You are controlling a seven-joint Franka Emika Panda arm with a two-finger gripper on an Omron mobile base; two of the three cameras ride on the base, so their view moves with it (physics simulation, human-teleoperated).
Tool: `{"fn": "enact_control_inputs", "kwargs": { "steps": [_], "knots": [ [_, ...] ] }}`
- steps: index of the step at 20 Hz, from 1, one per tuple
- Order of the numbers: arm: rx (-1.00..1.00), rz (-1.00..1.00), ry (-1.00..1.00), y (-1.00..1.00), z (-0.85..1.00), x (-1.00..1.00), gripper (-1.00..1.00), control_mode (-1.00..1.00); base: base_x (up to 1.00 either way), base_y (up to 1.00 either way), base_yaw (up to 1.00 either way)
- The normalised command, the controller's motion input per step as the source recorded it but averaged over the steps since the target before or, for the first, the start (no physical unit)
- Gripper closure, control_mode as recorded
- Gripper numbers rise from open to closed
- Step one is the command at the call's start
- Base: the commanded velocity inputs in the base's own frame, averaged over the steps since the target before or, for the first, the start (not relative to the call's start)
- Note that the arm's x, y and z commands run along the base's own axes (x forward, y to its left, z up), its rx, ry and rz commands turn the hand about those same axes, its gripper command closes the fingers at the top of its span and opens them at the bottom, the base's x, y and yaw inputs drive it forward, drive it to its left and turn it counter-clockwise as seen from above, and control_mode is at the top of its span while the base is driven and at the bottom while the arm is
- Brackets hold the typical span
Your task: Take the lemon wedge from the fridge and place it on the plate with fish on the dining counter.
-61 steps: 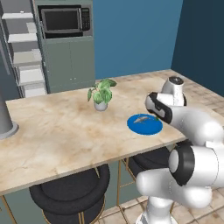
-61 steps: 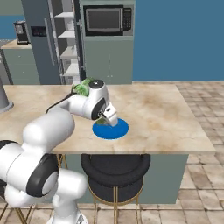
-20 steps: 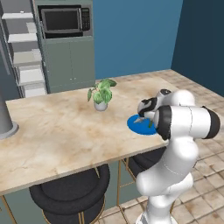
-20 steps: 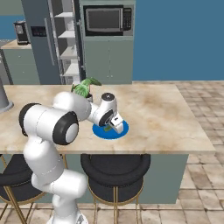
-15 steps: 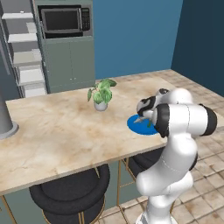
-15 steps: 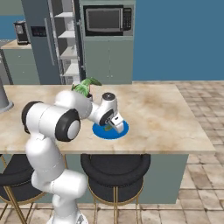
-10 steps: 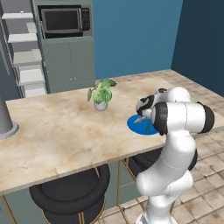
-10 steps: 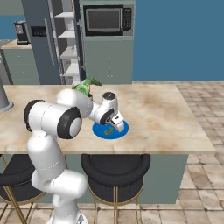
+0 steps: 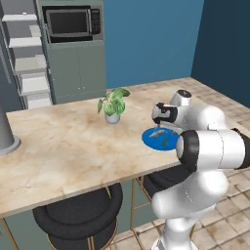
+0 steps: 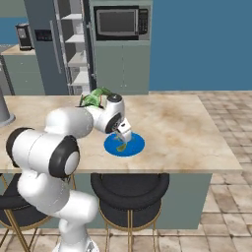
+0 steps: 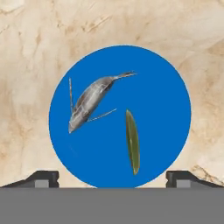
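The blue plate lies on the beige marble dining counter. On it rest the silvery fish and, just beside it and apart from it, a thin yellow-green lemon wedge. My gripper hovers straight above the plate, open, its fingertips spread wide with nothing between them. From the base views the gripper hangs a little over the plate and the lemon wedge. The fridge stands open behind the counter, white shelves showing.
A small potted plant stands on the counter behind the plate. A grey cylinder sits at the counter's left end. Black stools are tucked under the near edge. A grey-green cabinet with a microwave is at the back.
The arm has stayed over the plate since three seconds ago. In the last second the hand has risen slightly above the plate; the lemon wedge and fish lie still.
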Motion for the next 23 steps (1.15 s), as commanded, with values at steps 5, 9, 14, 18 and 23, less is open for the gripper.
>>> {"fn": "enact_control_inputs", "kwargs": {
  "steps": [5, 9, 14, 18, 23],
  "knots": [
    [0.0, 0.0, 0.0, 1.0, 0.96, -1.0, -1.0, -1.0, 0.0, 0.0, 0.0],
    [-0.16, 0.0, -0.19, 1.0, 0.65, -1.0, -1.0, -1.0, 0.0, 0.0, 0.0],
    [-0.45, 0.0, -0.64, 0.98, 0.94, -1.0, -1.0, -1.0, 0.0, 0.0, 0.0],
    [-0.44, 0.0, -0.62, 0.94, 0.99, -1.0, -1.0, -1.0, 0.0, 0.0, 0.0],
    [-0.2, -0.03, -0.29, 0.1, 0.14, -1.0, -1.0, -1.0, 0.0, 0.0, 0.0]
  ]
}}
